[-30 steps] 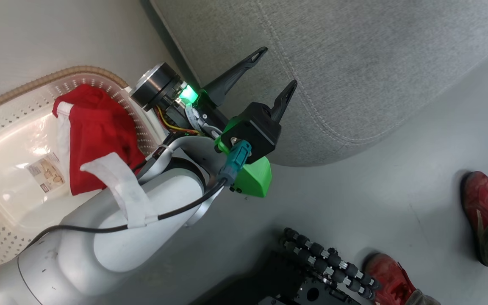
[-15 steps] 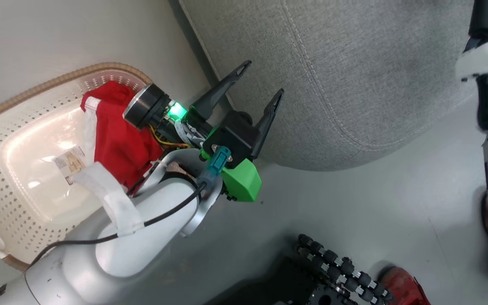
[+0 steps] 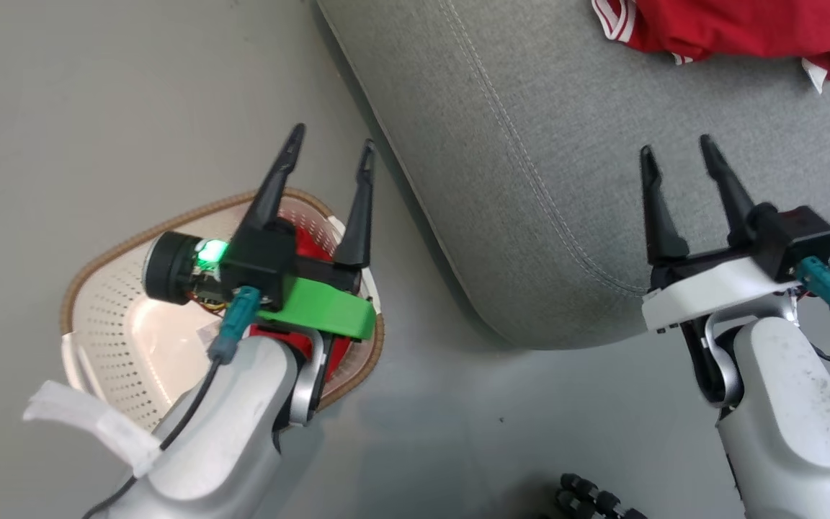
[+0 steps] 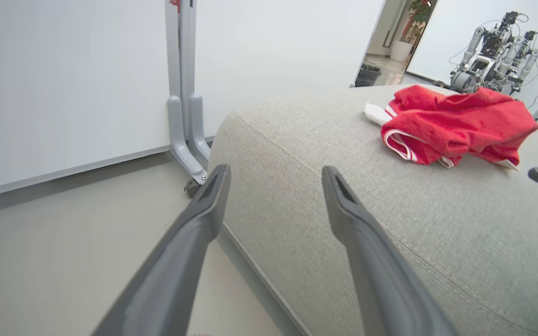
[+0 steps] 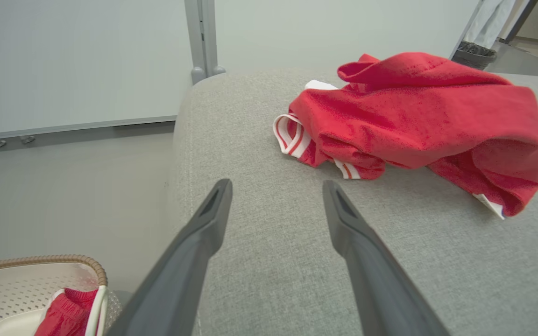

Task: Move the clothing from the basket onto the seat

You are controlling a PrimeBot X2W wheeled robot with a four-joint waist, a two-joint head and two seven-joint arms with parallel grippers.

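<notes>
Left gripper (image 3: 333,137) and right gripper (image 3: 676,146) stand spread and empty, a bright red fabric garment (image 3: 732,25) lying ahead on the light-grey upholstered seat (image 3: 530,144), a second red garment (image 5: 66,315) below the left in the cream perforated plastic basket (image 3: 112,317).

A white partition panel (image 4: 63,84) is carried on a grey footed post (image 4: 179,107) on the floor (image 4: 63,252); a black bin (image 5: 473,53) is seen beyond
</notes>
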